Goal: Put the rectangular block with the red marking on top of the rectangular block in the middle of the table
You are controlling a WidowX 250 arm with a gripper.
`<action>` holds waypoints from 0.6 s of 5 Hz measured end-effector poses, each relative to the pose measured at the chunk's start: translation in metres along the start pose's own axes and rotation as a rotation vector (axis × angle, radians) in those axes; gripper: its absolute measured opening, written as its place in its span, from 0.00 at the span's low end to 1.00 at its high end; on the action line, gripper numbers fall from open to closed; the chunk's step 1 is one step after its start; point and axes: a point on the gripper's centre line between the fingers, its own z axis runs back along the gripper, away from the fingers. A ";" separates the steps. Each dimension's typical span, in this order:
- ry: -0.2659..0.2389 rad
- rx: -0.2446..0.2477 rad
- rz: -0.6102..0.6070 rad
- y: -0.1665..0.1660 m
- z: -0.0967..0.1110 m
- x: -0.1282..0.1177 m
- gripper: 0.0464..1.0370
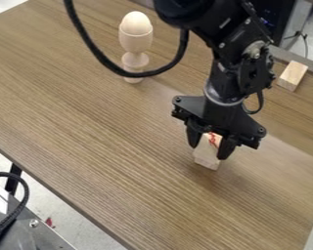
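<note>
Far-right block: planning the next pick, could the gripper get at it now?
Probably not directly: the gripper is down at the red-marked block and must leave it first, though the far-right block looks uncovered.

No text, label, brand, number or sign can be read here.

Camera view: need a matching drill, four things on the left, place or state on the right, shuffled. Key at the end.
Things
1. Egg
2. Plain block
3. Red-marked block
4. Cable

Place or state
A. Between the jaws of the gripper
B. Looping across the front of the wooden cup
C. Sitting in the top of the cup
D. Lying at the upper right of the view

Pairs: 1-C, 2-D, 3-A, 4-B
</note>
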 end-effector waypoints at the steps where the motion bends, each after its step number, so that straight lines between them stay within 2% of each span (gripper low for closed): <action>1: 0.000 0.000 0.000 0.000 0.000 0.000 0.46; 2: 0.000 -0.006 0.008 -0.003 -0.001 0.004 0.46; 3: 0.004 -0.008 0.021 -0.003 0.003 0.009 0.53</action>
